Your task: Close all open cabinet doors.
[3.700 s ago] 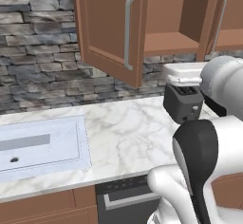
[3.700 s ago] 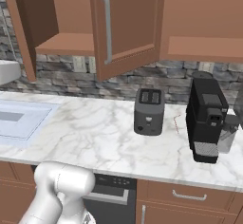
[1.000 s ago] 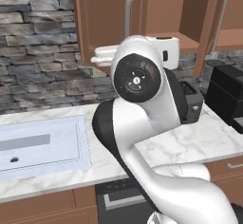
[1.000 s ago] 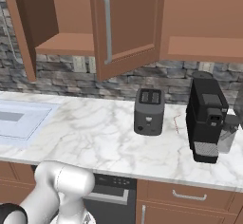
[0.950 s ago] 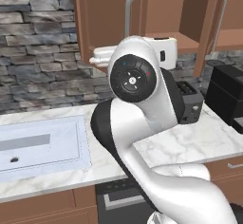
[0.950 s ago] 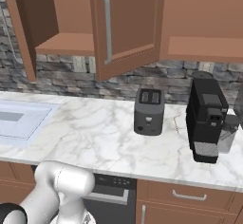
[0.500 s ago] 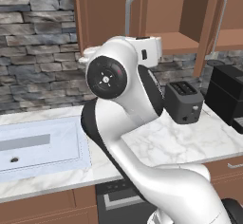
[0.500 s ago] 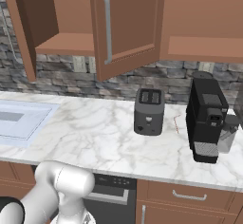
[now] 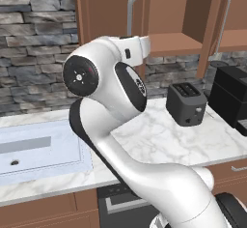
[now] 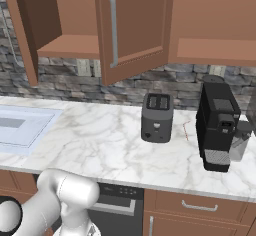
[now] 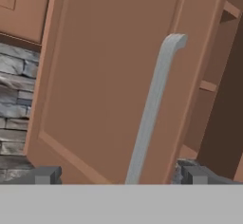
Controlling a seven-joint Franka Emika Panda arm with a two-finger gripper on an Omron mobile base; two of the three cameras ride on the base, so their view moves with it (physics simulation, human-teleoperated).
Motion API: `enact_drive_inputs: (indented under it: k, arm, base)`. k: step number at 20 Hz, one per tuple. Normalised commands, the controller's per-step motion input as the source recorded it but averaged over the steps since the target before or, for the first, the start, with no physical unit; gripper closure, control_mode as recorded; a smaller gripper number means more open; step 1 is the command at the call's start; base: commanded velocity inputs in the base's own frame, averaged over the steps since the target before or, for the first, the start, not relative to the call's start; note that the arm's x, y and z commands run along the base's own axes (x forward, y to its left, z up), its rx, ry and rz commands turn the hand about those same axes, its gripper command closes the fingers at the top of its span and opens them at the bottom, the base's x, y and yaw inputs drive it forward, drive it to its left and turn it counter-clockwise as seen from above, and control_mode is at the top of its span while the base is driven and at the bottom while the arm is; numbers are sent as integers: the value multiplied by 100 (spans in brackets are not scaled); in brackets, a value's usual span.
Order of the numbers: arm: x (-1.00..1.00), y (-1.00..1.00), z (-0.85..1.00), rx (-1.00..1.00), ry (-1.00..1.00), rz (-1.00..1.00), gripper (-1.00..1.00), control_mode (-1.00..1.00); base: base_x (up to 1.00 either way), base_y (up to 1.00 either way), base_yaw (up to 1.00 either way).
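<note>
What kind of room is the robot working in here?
A simulated home kitchen, by the look of it: a marble counter with a sink, a toaster and a coffee machine, under wooden wall cabinets whose door hangs open against a stone backsplash.

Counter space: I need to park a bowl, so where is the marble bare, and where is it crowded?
Bare marble lies between the sink and the toaster, and along the front edge. The right end is crowded: toaster, then coffee machine close together.
</note>
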Motion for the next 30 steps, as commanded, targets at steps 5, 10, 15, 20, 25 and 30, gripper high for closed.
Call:
enact_drive_inputs:
  k: [5,10,15,20,25,30]
  arm:
    - [18,-16,0,0,0,-3,-100,-100]
    - [11,-34,0,0,0,0,-100,-100]
    - [9,-36,-1,0,0,0,-100,-100]
    - [33,-18,0,0,0,-1,-100,-100]
    - [58,0,0,0,6,-8,-100,-100]
    - [61,13,0,0,5,-9,-100,-100]
  base:
    - [0,0,0]
    - [0,0,0]
    - [0,0,0]
    - [0,0,0]
    - [0,0,0]
    - [0,0,0]
